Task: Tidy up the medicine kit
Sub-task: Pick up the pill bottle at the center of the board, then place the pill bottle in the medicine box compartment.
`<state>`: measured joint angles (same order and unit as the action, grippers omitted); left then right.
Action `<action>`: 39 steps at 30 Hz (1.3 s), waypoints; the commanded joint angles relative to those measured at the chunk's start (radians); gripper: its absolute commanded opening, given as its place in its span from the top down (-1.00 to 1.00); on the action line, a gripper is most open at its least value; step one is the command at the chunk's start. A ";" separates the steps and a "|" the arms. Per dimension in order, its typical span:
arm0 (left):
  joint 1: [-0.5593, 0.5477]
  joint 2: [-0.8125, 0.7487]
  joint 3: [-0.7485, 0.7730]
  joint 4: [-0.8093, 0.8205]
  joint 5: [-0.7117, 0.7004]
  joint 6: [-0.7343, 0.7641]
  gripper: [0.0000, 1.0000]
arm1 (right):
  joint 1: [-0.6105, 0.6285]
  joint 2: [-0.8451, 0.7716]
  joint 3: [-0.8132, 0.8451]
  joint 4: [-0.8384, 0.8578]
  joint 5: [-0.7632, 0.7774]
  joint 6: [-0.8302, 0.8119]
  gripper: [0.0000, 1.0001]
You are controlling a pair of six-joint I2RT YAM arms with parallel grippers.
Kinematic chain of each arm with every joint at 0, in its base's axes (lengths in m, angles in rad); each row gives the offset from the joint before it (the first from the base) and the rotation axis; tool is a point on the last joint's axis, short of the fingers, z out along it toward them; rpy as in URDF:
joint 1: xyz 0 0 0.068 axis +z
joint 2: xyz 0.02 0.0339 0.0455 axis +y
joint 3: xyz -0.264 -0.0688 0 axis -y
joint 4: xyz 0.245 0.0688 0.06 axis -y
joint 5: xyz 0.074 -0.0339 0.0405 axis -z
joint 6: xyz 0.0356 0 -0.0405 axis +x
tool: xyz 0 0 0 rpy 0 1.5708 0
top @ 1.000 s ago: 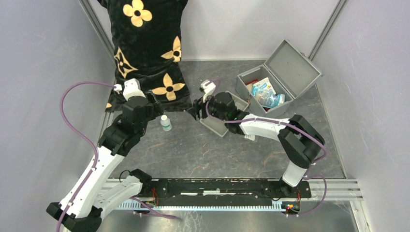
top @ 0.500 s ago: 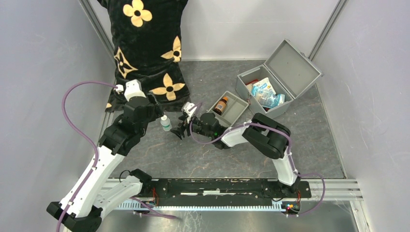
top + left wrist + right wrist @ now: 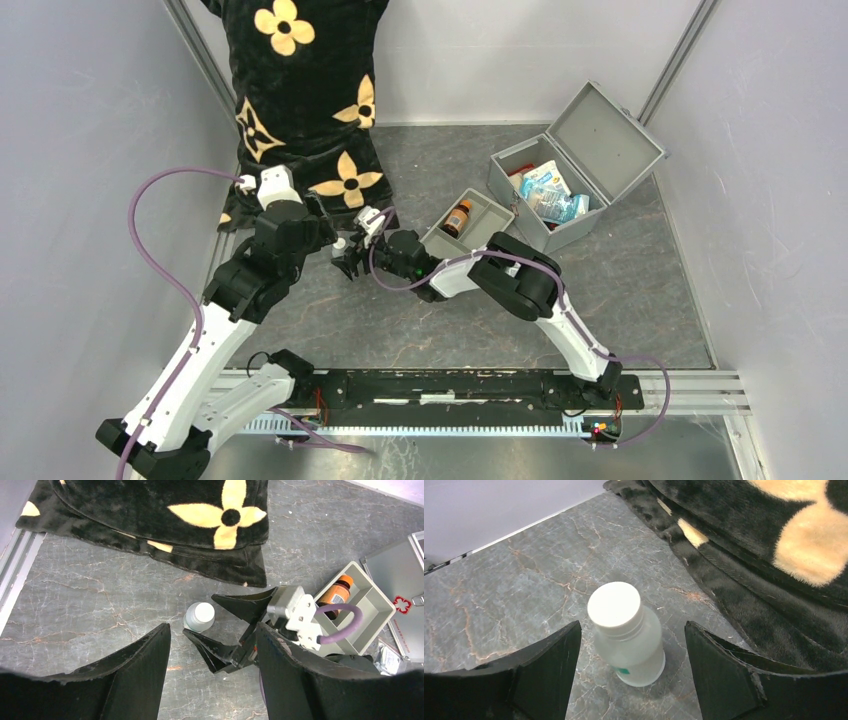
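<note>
- While you look through the right wrist camera, the right gripper (image 3: pixel 347 257) has its jaws spread wide, one finger on each side of the small clear bottle (image 3: pixel 626 640). Table shows in the gap on both sides, so nothing is gripped.
- That bottle stands upright with its white cap on, near the folded hem of the black flowered fabric (image 3: pixel 300 100) and not touching it.
- Your left gripper (image 3: pixel 212 630) hovers above the same spot, jaws apart and empty. Its fingers frame the bottle and the right gripper's fingers from above.
- Both arms crowd the left middle of the table (image 3: pixel 420 320). Bare stone-patterned surface shows on the near side of the bottle, toward the rail.
- The medicine kit (image 3: pixel 607 128) sits at the far right, well apart from both grippers. Its lid is thrown back toward the right wall, and packets (image 3: pixel 552 195) show inside.
- The grey tray (image 3: pixel 488 228) lies just beside the kit's near-left corner, with an amber bottle (image 3: pixel 458 217) in one of its compartments. Your right arm passes close by the tray's near edge.
</note>
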<state>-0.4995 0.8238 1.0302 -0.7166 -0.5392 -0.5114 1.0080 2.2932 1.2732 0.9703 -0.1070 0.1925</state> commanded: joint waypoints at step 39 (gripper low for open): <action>0.003 0.015 -0.054 0.089 0.065 0.016 -0.41 | -0.323 -0.829 -0.565 -0.601 0.309 0.436 0.45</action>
<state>-0.4995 0.8303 0.9833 -0.6914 -0.5030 -0.5037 0.7547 1.5135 0.7685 0.4965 0.1558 0.5331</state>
